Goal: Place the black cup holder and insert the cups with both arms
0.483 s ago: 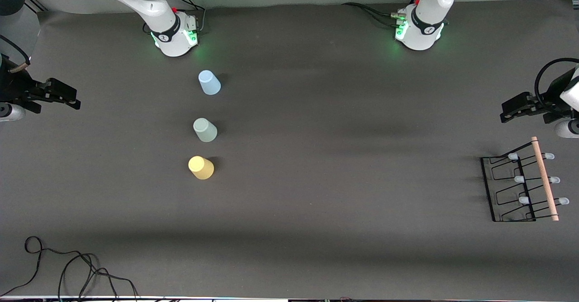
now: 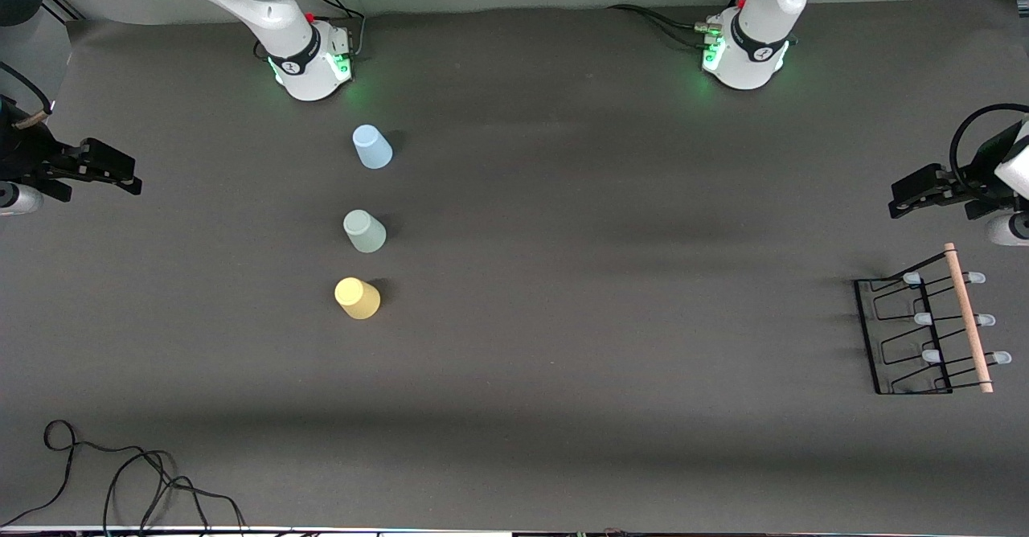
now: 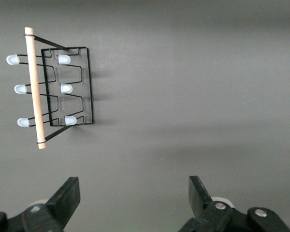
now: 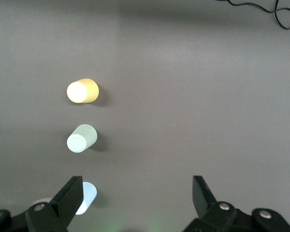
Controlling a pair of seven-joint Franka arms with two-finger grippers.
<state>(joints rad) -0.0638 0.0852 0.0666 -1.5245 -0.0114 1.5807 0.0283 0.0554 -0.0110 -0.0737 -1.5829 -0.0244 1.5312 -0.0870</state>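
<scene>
Currently nothing is grasped: the left gripper (image 2: pixel 899 202) hangs over the left arm's end of the table with its jaws wide apart and empty, and the right gripper (image 2: pixel 133 177) hangs over the right arm's end, likewise spread wide and holding nothing. The holder (image 2: pixel 924 328) stands on the table at the left arm's end, nearer the front camera than the left gripper, its wooden rod (image 2: pixel 969 320) on top and pale-tipped prongs (image 2: pixel 923 319) sticking out to both sides. Three cups stand mouth-down in a row toward the right arm's side, well apart from the holder: blue cup (image 2: pixel 371 146) closest to the right arm's base, grey-green cup (image 2: pixel 364 231) in the middle, yellow cup (image 2: pixel 357 297) nearest the front camera. Judged step in hand: left arm fetches the holder and sets it nearer mid-table. To do this well, bring the gripper down over the middle of the rod, jaws across it, so the rack hangs level and does not swing; clear the prongs on approach. Set it down within both arms' reach, not crowding the cups. Risk: an off-centre grip would tip the rack. The right arm should take the cups from the side, one at a time.
</scene>
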